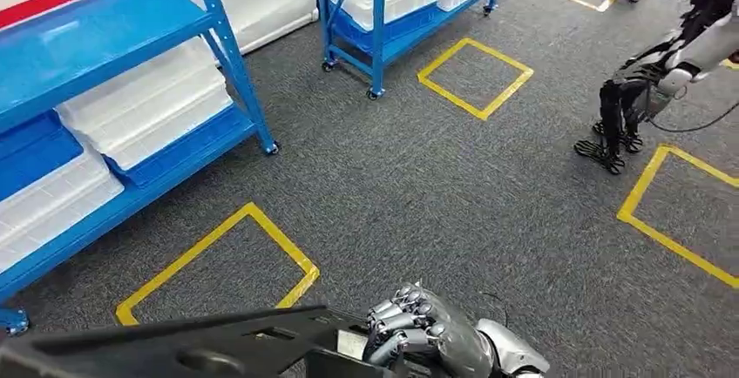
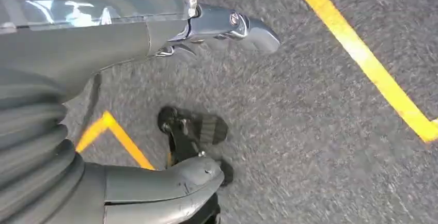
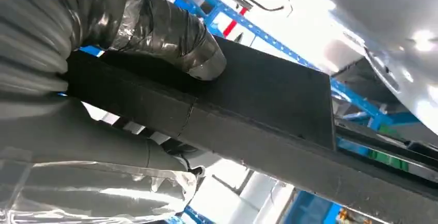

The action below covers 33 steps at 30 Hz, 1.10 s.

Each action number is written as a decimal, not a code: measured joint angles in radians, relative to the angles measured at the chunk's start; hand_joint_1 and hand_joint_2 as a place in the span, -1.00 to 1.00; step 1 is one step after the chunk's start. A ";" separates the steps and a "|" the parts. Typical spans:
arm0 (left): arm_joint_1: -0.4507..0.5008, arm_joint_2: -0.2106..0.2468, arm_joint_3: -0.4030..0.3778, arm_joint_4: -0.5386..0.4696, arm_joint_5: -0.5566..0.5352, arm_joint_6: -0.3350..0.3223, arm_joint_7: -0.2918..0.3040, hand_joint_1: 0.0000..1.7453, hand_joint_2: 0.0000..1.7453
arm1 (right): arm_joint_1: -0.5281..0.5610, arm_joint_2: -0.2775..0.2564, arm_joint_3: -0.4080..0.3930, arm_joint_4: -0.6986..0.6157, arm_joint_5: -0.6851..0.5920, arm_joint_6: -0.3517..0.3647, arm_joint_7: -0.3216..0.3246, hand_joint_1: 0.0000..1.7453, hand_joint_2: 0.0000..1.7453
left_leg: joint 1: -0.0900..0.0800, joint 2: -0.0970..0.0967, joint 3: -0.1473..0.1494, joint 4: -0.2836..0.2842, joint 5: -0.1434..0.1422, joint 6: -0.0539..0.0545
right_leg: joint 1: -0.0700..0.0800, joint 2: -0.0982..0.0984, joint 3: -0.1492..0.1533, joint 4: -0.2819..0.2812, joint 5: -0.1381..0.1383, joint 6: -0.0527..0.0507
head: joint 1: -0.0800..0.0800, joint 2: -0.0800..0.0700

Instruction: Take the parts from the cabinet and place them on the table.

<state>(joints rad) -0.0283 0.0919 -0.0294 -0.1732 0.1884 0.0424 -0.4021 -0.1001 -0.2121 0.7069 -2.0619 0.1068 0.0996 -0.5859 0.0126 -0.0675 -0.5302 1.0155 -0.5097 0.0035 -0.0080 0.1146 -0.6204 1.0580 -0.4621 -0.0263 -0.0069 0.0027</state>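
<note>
Grey carpet [image 1: 418, 186] marked with yellow tape squares [image 1: 475, 77] is seen, with blue shelving [image 1: 131, 21] holding white bins [image 1: 148, 104] at its left edge. A flat black part [image 1: 200, 347] is gripped by the right hand [image 1: 418, 330], fingers clenched around its edge. The left hand [image 2: 155, 110] is held over the carpet, fingers apart, nothing grasped.

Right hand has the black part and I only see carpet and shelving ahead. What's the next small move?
Probably keep the grip and turn to find the table. The right hand grips the black part at its end, thumb clamped over the edge; ahead lie grey carpet and blue shelving, with no table in the pictures.
</note>
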 joint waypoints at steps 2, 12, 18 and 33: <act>-0.005 0.000 0.000 0.000 -0.003 0.002 0.002 -1.00 1.00 | 0.003 0.002 0.002 0.000 -0.005 0.003 -0.003 1.00 1.00 | -0.003 0.019 0.003 -0.010 0.007 0.005 | -0.004 0.023 -0.003 -0.010 0.010 0.016 | 0.000 0.000; 0.001 -0.013 0.000 0.000 -0.005 0.016 0.021 -1.00 1.00 | 0.020 0.016 0.003 -0.001 -0.021 0.010 -0.023 1.00 1.00 | 0.004 0.150 0.016 -0.023 0.008 0.009 | -0.008 -0.142 -0.006 0.053 -0.011 0.035 | 0.000 0.000; -0.009 -0.011 0.002 -0.001 -0.003 0.007 0.019 -1.00 1.00 | 0.004 0.055 0.003 -0.001 -0.018 -0.003 -0.021 1.00 1.00 | -0.003 0.194 0.022 -0.017 -0.011 -0.023 | 0.001 -0.142 0.017 -0.016 -0.013 -0.007 | 0.000 0.000; -0.024 -0.016 0.001 -0.001 -0.042 0.011 0.020 -1.00 1.00 | 0.030 0.062 -0.016 -0.006 -0.043 0.013 -0.028 1.00 1.00 | 0.000 0.022 0.006 -0.022 0.010 0.011 | 0.007 0.031 -0.005 -0.016 0.013 0.014 | 0.000 0.000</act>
<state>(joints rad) -0.0518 0.0764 -0.0286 -0.1743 0.1461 0.0534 -0.3822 -0.0698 -0.1499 0.6905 -2.0676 0.0634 0.1121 -0.6138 0.0123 -0.0453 -0.5242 0.9937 -0.4996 0.0145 -0.0012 0.1457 -0.6254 1.0416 -0.4495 -0.0122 -0.0069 0.0027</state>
